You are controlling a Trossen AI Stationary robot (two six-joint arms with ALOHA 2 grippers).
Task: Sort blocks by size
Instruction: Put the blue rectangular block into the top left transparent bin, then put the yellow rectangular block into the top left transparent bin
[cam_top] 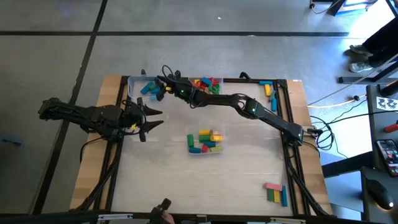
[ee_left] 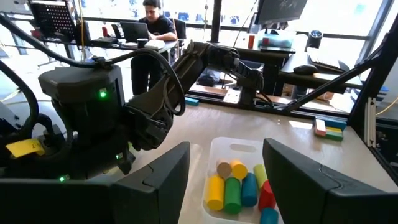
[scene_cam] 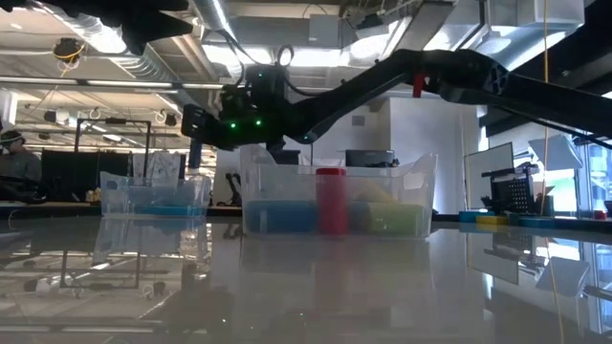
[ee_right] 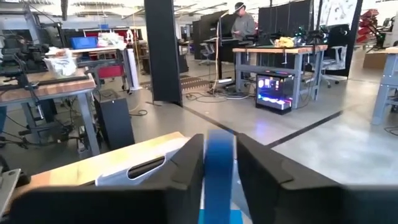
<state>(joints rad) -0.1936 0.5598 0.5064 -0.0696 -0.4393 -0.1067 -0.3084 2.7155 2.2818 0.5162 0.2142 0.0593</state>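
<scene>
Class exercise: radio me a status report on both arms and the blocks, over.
Right gripper over far-left tub, blue block between its jaws. Left gripper waits open at table's left. Center tub holds mixed blocks. Nothing in the way.

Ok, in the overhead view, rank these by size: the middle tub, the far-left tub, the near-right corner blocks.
1. The middle tub and the far-left tub look alike. The right arm covers part of the far-left one, so I can't rank them against each other.
2. The corner blocks are clearly smallest.
</scene>
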